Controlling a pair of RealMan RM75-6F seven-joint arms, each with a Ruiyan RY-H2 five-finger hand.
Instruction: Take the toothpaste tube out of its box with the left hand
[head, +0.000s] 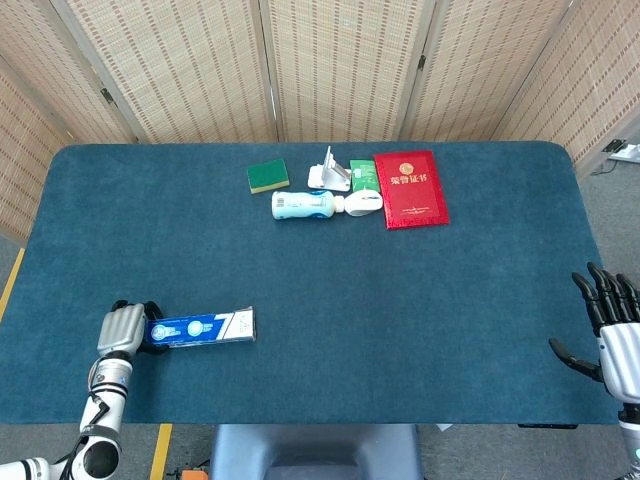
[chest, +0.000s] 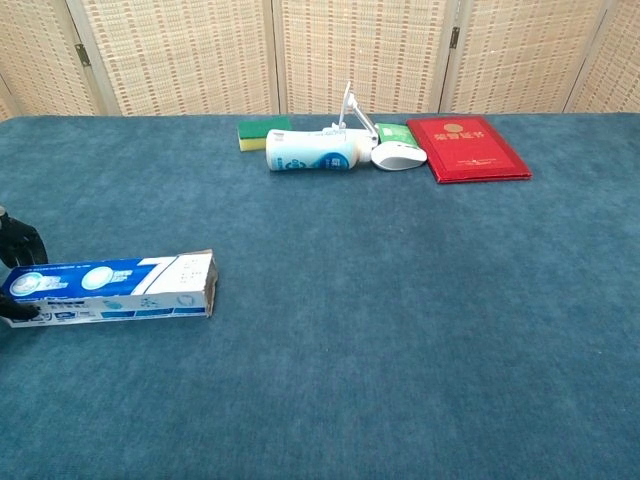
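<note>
the long blue-and-white cardboard toothpaste box (head: 198, 327) lay flat near the front-left corner of the dark blue felt-covered table (head: 320, 260), its long axis running left to right, one end at the left hand (head: 120, 329) and the flap end pointing toward the table's middle. the left hand was curled around that near end, fingers on the far side and thumb on the near side, seemingly gripping it, and no tube showed outside the box. the right hand (head: 610, 325) hung spread and empty off the far right edge, well apart, so the left was plainly nearer.
</note>
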